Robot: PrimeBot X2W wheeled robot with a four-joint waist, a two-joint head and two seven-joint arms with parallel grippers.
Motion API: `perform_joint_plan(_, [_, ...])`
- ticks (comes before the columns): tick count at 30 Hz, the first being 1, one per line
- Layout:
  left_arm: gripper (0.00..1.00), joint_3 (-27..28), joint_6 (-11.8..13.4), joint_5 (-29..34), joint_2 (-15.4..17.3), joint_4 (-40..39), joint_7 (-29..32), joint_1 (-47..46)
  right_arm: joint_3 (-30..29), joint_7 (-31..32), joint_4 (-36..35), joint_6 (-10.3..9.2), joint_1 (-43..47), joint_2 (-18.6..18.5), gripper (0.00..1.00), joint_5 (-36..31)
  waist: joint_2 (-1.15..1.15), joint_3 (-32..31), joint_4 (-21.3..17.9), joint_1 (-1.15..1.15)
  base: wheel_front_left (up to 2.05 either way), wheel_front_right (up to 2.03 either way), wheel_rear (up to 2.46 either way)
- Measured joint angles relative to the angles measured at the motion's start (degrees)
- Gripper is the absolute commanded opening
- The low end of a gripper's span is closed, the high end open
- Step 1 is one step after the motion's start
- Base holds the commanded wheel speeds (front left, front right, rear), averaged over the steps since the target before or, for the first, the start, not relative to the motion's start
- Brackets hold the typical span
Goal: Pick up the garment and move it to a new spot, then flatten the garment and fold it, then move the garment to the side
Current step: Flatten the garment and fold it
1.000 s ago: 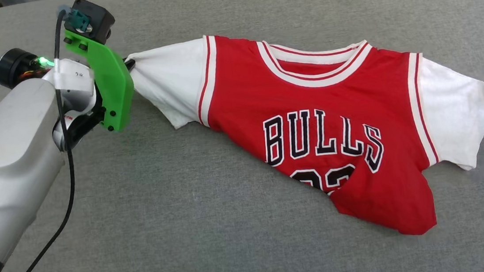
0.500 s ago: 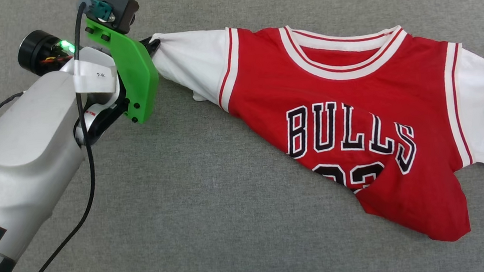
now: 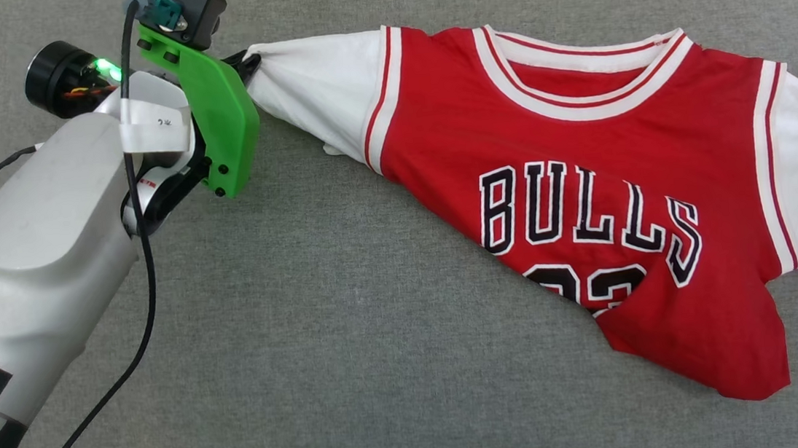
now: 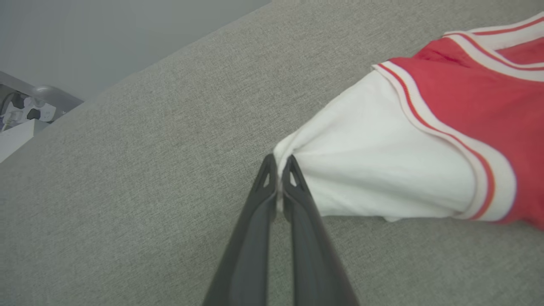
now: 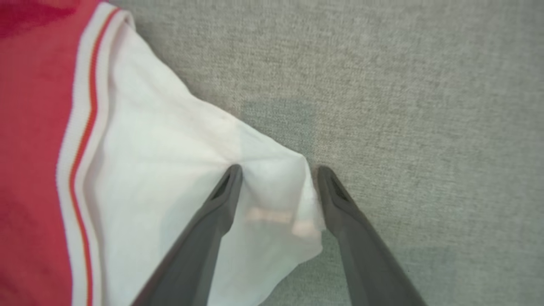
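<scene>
At the tip of the left end effector [image 4: 278, 163], the two dark fingers are pressing together on the very end of one white sleeve [image 4: 374, 170], pinching the cloth into a point. From that pinch the garment [image 3: 585, 184] is stretching away toward the robot's right, sleeve to sleeve, so its long axis is running across the grey cloth-covered desk [image 3: 309, 350] between the two arms. At the far end, the right end effector [image 5: 278, 170] is standing spread over the corner of the other white sleeve [image 5: 170, 161]. One finger is lying on the cloth and the other is sitting just beside its edge, with the corner between them. The right arm is the nearer one to that free sleeve, and the coming move is probably depending on its closing there. The garment is lying chest up, black white-edged letters showing. Its red lower hem is bunching upward over part of the number, so it is looking far from flat.
</scene>
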Motion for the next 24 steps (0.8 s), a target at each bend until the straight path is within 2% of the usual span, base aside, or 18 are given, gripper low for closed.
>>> perform_joint_plan(7, [0.00, -0.1, -0.6, 0.1, -0.4, 1.6, -4.1, 0.7, 3.3, -10.8, -1.6, 0.02, 0.0, -0.3, 0.00, 1.4, 0.00, -3.2, -0.6, 0.00, 0.00, 0.00, 0.00])
perform_joint_plan(13, [0.00, 1.5, -0.3, 1.2, 0.5, -0.6, -10.3, 1.0, 3.2, -21.2, -7.6, 0.05, 0.6, -4.2, 0.00, 2.2, 0.00, -7.8, -1.1, 0.00, 0.00, 0.00, 0.00])
perform_joint_plan(19, [0.00, 3.8, 2.5, 2.1, 3.4, -7.1, -14.4, 0.9, -0.1, -27.2, -14.3, 0.05, 2.5, -7.4, 0.00, 2.8, 0.00, -12.2, -1.5, 0.00, 0.00, 0.00, 0.00])
perform_joint_plan(24, [0.00, 5.4, 5.1, 2.7, 4.9, -12.7, -15.2, 0.1, -4.1, -28.5, -19.5, 0.05, 2.6, -7.8, 0.00, 2.0, 0.00, -14.8, -1.9, 0.00, 0.00, 0.00, 0.00])
